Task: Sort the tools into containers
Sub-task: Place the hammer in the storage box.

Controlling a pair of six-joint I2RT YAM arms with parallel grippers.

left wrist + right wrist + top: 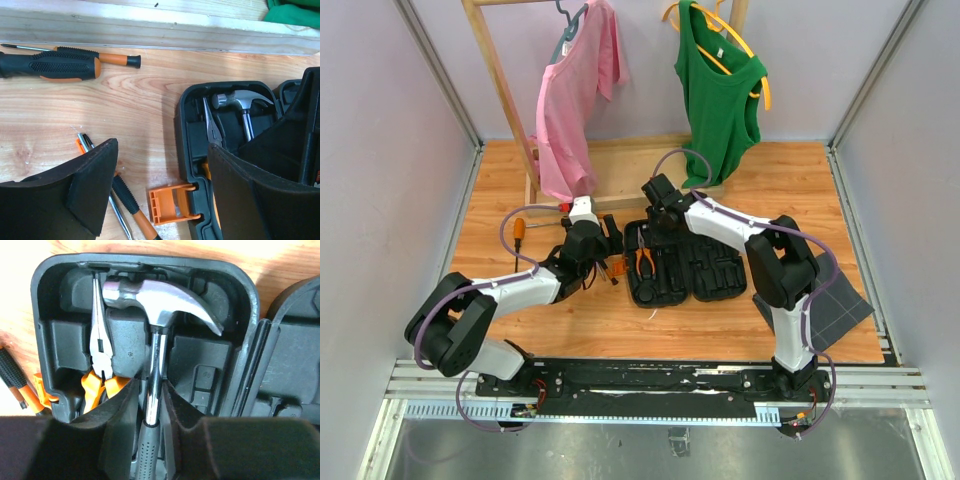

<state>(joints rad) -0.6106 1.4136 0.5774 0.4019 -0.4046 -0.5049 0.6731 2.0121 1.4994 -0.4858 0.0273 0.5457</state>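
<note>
1 tool case (50, 270) open: 1 hammer (150, 295) + 1 orange-handled pliers (100, 340) in its L half. R gripper (150, 385) narrow astride hammer shaft, can't tell if gripping. L gripper (161, 150) wide, empty, over 2 small screwdrivers (125, 195) on table; 1 big screwdriver (50, 65) by wooden beam (150, 30).

The left arm (520, 290) folds back at its elbow near the base. Its forearm then reaches forward and to the right, low over the surface (720, 330). The left gripper (162, 165) is spread wide, its 2 fingers (90, 190) well apart. The right arm (775, 270) rises to a raised elbow and its forearm stretches forward and leftward. The right gripper (150, 390) points down, its 2 fingers close on either side of the hammer (160, 305) shaft. Whether they press it cannot be told.
</note>
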